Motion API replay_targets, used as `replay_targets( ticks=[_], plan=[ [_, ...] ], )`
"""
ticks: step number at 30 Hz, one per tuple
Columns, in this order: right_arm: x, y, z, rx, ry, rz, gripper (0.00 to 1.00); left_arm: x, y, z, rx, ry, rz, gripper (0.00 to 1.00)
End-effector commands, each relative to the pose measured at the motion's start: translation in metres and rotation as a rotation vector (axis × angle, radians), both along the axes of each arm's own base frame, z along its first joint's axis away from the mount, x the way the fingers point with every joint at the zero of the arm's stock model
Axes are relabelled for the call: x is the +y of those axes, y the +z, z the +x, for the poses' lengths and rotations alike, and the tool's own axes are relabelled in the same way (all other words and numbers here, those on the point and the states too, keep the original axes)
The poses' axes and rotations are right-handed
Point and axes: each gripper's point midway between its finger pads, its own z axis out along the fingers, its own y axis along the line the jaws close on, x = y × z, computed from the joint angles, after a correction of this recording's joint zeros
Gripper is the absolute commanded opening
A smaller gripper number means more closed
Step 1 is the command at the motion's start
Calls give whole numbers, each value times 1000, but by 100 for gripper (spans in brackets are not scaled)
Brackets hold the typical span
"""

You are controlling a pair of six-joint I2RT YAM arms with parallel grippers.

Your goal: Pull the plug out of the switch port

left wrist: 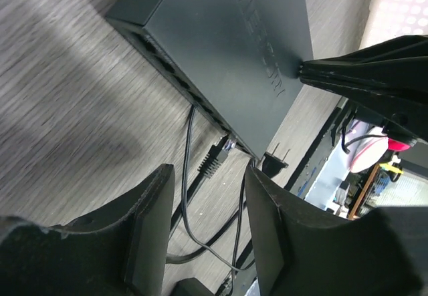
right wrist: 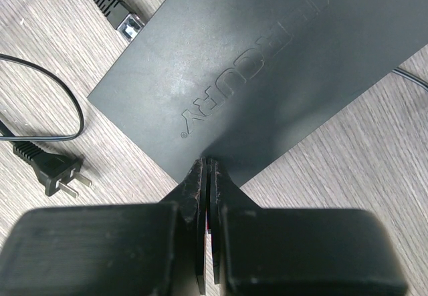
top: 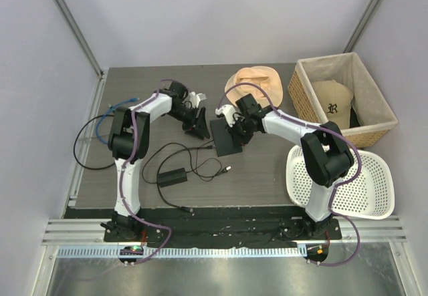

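Note:
The flat black switch [top: 226, 137] lies mid-table, its row of ports [left wrist: 194, 95] along the edge facing the left arm. The plug [left wrist: 215, 157], with a black ribbed boot and a clear tip, lies on the wood with its tip against that edge. Most of the clear tip of the plug [right wrist: 119, 14] shows outside the box, and I cannot tell whether it sits in a port. My left gripper [left wrist: 208, 182] hovers open just behind the plug, with only cables on the table under it. My right gripper [right wrist: 208, 166] is shut, its tips pressing down on the switch [right wrist: 267, 55] at a corner.
A two-pin mains plug [right wrist: 53, 172] and thin black leads lie beside the switch. A black adapter brick [top: 172, 176] sits nearer the bases, and a blue cable [top: 107, 119] lies at the far left. A tan hat [top: 253, 81], a wicker basket [top: 341, 99] and a white basket [top: 348, 182] stand to the right.

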Motion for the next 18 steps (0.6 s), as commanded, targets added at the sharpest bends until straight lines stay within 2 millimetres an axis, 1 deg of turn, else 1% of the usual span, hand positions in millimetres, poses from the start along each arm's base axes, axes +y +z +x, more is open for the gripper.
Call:
replay_targets(
  ticks=[1,2,9,16,18],
  plan=[
    [0,7,-2,-18,3,16,1,-11,11,5,-37,-27,-46,50],
    [-2,5,-3,-16,2,11,1,-13,7,4,-27,-33,-45,49],
    [-3,2,-1,-22,2,1,1,-22,1,2,4,-72,-44,45],
    [-7,-3,-3,-19,3,-14,1,-28,-2,-10,27,-104,-36,43],
    [-8,-5,-5,-16,6,-21,1,-27,-4,-14,34,-107,-31,43]
  ],
)
